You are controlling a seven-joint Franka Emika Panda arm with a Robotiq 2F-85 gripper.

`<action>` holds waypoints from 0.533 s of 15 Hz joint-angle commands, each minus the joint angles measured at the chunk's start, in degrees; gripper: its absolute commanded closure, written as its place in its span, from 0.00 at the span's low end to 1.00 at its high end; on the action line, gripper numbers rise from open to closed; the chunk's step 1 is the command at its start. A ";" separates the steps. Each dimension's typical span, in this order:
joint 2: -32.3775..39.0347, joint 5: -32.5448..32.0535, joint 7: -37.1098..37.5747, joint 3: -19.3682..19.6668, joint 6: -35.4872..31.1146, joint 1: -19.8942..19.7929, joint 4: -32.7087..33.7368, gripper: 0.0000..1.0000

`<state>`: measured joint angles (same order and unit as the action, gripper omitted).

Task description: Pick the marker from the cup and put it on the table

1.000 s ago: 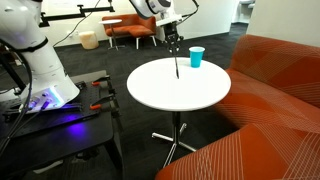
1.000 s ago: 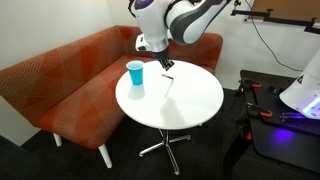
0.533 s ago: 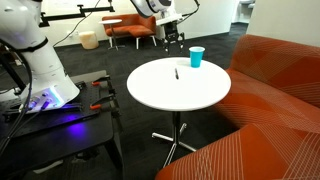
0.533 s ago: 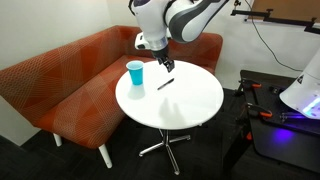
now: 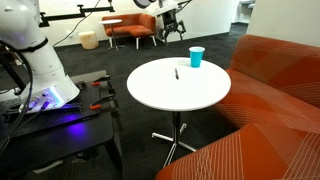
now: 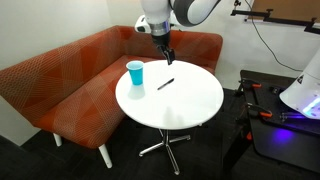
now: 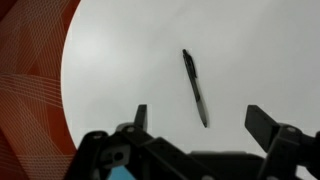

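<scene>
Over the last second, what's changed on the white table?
The end effector let go of the marker, which went from upright to lying flat on the table. The end effector then rose clear, jaws open. The cup stayed where it was.

Place: an office lounge doubling as a robot test area.
Seating: a curved orange upholstered sofa against a plain wall; an orange sofa further back.
Furniture: a round white table on a chrome pedestal.
Floor: dark carpet.
Equipment: a dark bench with cables and a purple glow.
</scene>
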<state>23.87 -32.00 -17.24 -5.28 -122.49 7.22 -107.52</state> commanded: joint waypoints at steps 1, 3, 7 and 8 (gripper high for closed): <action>-7.67 1.40 4.15 0.45 -4.09 -0.49 -7.12 0.00; -9.98 1.71 5.42 0.58 -5.41 -0.60 -9.03 0.00; -9.13 1.14 5.08 0.72 -4.58 -0.14 -7.64 0.00; -9.75 1.20 5.11 0.71 -4.75 -0.23 -8.27 0.00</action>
<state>14.09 -30.92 -12.04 -4.74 -127.37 6.79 -115.91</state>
